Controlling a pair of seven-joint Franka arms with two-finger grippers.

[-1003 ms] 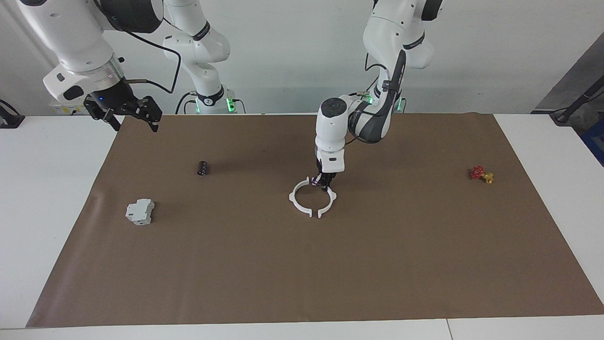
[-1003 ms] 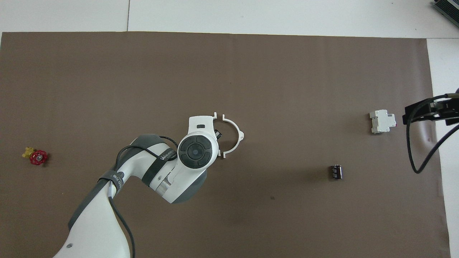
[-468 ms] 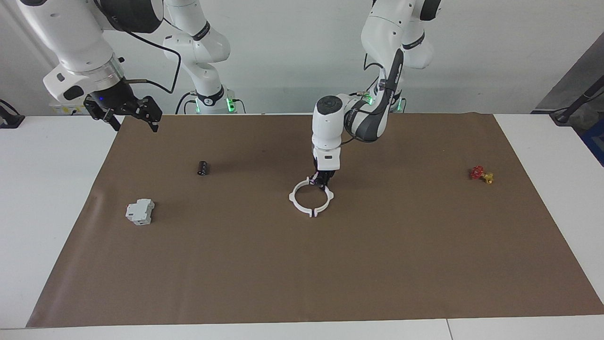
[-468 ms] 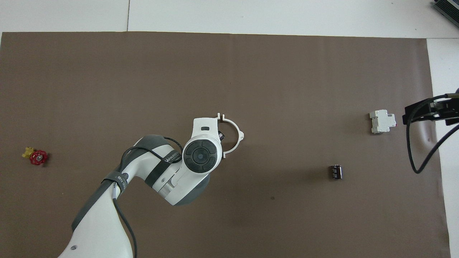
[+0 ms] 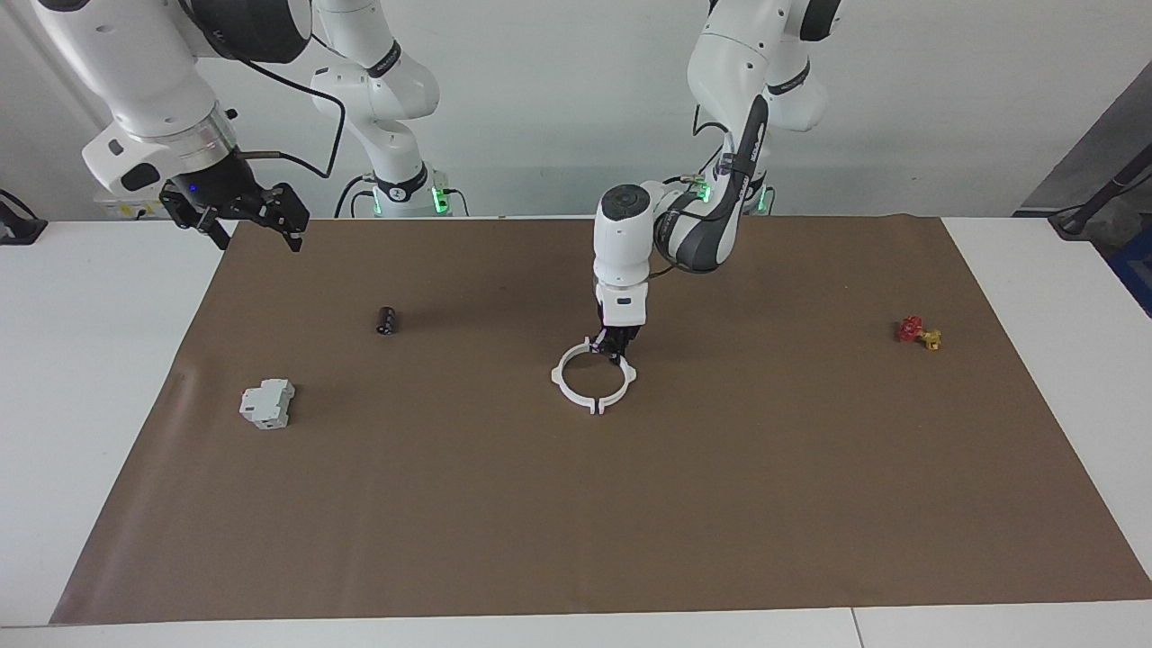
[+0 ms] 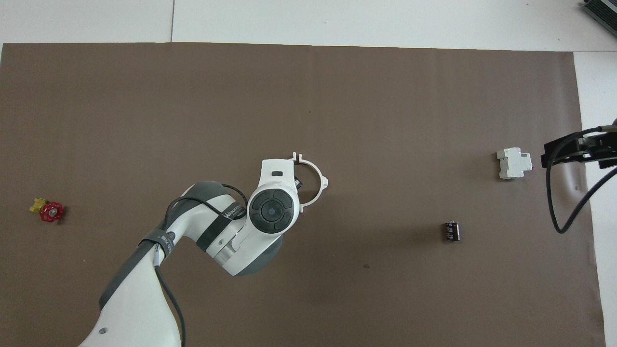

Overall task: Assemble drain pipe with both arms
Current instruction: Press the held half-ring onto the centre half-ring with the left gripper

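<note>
The left hand (image 5: 616, 349) grips 1 half of the drain pipe (image 5: 576, 391), whose 2 halves meet as a ring.

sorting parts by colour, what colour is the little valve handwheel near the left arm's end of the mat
Red, on a yellow valve body; the handwheel shows best in the overhead view.

Left arm (image 6: 270, 207) hides one half-ring (image 6: 291, 158) overhead; its joint perhaps closed.
</note>
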